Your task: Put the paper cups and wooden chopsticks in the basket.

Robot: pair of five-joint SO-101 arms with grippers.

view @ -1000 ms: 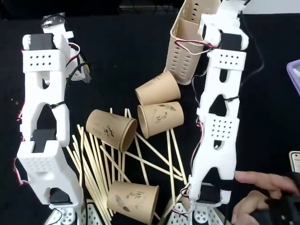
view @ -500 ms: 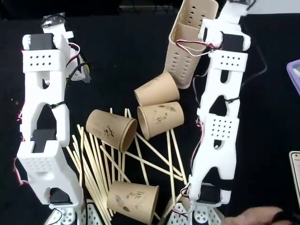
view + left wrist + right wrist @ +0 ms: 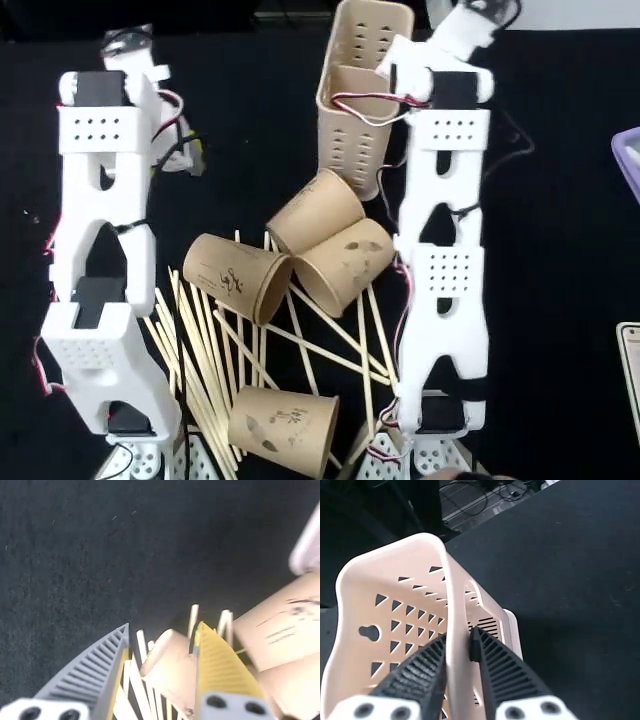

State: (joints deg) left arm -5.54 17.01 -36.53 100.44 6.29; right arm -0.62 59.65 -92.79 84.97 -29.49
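Four paper cups [image 3: 236, 277], uncounted tangle of wooden chopsticks [image 3: 200, 350], one basket [image 3: 350, 150] — right end effector [image 3: 458, 635] clenched on its wall, left end effector [image 3: 162, 626] released.

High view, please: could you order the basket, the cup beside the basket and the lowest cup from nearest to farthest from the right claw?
1. Basket: its wall is clamped in the right claw.
2. Cup beside the basket: mid-table, at the basket's end.
3. Lowest cup: by the arm bases, among the chopsticks.
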